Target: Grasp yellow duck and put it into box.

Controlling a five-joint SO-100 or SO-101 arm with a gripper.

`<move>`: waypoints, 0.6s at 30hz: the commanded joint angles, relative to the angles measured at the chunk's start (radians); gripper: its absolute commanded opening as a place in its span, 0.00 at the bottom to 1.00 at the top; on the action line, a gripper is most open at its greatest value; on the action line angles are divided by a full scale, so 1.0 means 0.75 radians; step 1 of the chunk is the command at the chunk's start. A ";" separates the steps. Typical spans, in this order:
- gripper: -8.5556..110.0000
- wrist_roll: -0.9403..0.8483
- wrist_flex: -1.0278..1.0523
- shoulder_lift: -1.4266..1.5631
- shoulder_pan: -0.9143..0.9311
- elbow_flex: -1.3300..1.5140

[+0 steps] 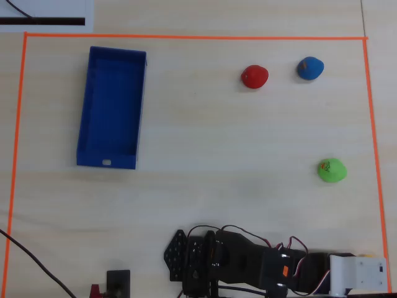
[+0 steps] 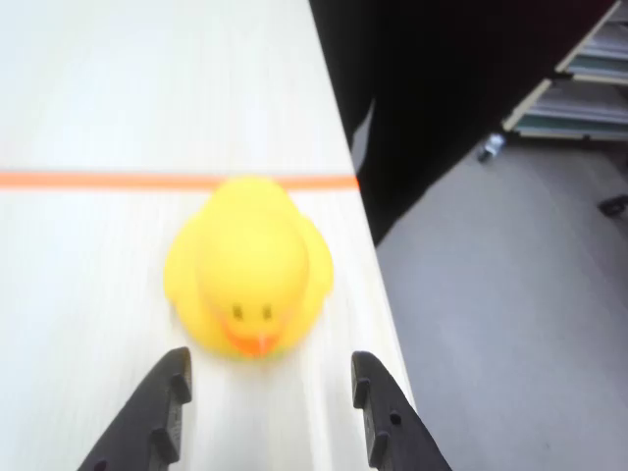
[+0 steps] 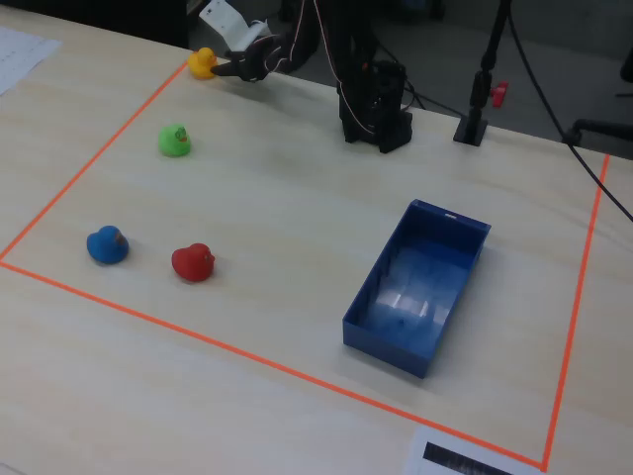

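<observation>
No readable writing; open hand (image 2: 270, 392) facing yellow duck (image 2: 249, 263).

This looks like a lab or office room set up for robot practice. A pale wooden table (image 3: 297, 198) has a work area marked off with orange tape (image 3: 89, 124), and a small robot arm (image 3: 371, 94) with loose wires is fixed at one edge. Past the table is a grey floor (image 2: 510, 294) and shelves (image 2: 579, 88) holding what look like folders.
</observation>
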 commanded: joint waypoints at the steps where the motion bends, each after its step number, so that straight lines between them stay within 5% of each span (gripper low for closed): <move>1: 0.26 0.020 -0.080 -0.029 -0.025 -0.135; 18: 0.28 0.008 -0.160 -0.190 -0.025 -0.331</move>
